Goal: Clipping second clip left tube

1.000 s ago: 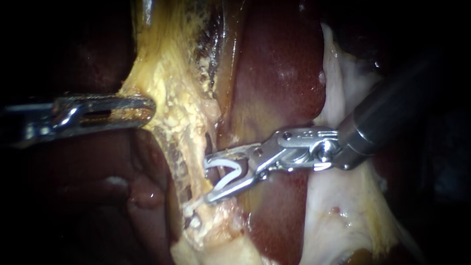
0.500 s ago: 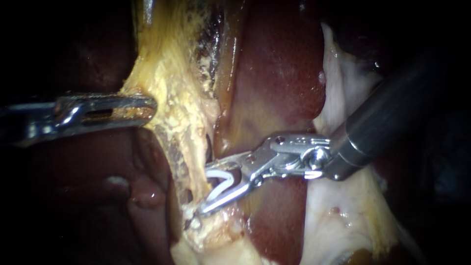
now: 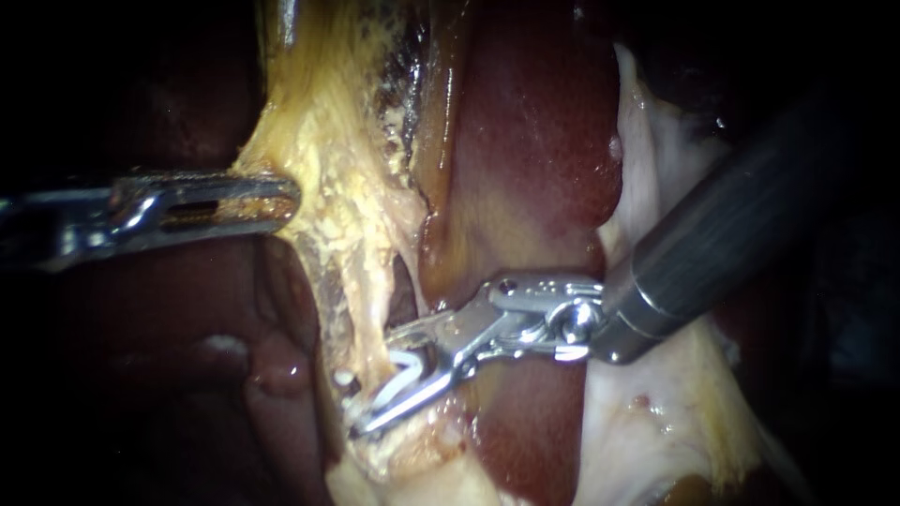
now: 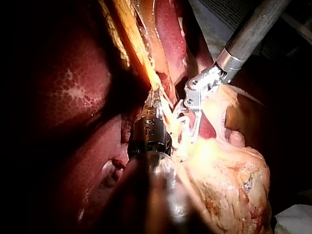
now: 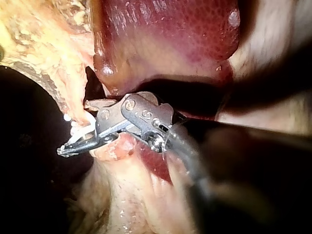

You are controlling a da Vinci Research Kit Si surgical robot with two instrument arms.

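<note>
left instrument (image 3: 281, 199), mid-left of frame: jaws clamped on yellow fatty tissue (image 3: 319, 159). right instrument (image 3: 375, 382), lower centre: jaws narrowed, gripping white V-shaped plastic clip (image 3: 405, 373), its open end at the pale yellowish left tube (image 3: 367, 300), beside dark red liver (image 3: 525, 141).

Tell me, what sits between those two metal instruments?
In the endoscope view, a band of yellow tissue hangs between them: the left instrument grips one edge, and the right instrument holds a white clip at its other side.

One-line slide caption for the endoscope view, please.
Right instrument holds a white clip in its jaws at the pale tube; left instrument grips yellow tissue.
</note>
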